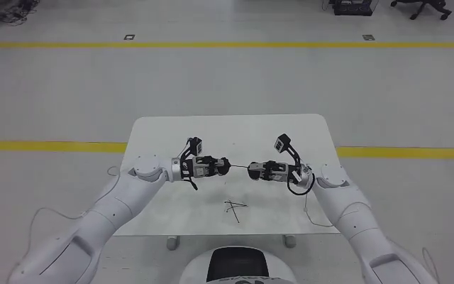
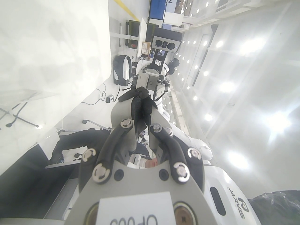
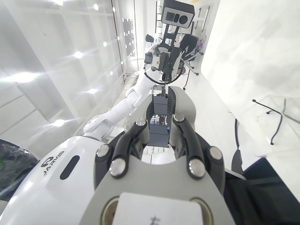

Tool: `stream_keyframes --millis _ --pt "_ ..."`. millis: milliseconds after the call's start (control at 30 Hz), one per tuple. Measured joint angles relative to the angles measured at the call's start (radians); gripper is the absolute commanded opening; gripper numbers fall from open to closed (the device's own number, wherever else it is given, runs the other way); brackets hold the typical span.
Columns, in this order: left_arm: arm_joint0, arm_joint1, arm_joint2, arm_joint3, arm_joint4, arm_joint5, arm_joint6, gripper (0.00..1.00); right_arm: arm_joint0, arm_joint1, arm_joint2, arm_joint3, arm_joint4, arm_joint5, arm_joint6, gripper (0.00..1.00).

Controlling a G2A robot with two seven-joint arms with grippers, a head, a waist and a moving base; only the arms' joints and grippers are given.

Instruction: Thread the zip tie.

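Black zip tie stretches above the tabletop, pinched by the closed left hand and reaching toward the part-open right hand; no loop shows, so threading looks unfinished to me.

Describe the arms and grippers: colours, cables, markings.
Left arm and right arm: glossy white shells, rounded joints, dark logo on the forearm. Left gripper and right gripper match: grey bodies, black link bars, silver pins, white label at the base. Black camera and black cable loop at each wrist.
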State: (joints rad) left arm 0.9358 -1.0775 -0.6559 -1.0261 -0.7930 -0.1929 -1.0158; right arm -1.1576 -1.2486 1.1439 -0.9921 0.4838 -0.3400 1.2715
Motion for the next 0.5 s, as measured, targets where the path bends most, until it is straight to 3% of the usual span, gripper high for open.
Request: stream_keyframes --millis 233,500 --pt "0.002 -0.005 -0.004 0.003 0.011 0.003 -0.003 0.0 0.0 -0.004 0.008 0.008 -0.006 0.0 0.004 0.07" --pt "0.003 -0.01 -0.01 0.006 0.025 0.007 -0.006 0.0 0.003 -0.01 0.012 0.015 -0.016 0.0 0.004 0.09"
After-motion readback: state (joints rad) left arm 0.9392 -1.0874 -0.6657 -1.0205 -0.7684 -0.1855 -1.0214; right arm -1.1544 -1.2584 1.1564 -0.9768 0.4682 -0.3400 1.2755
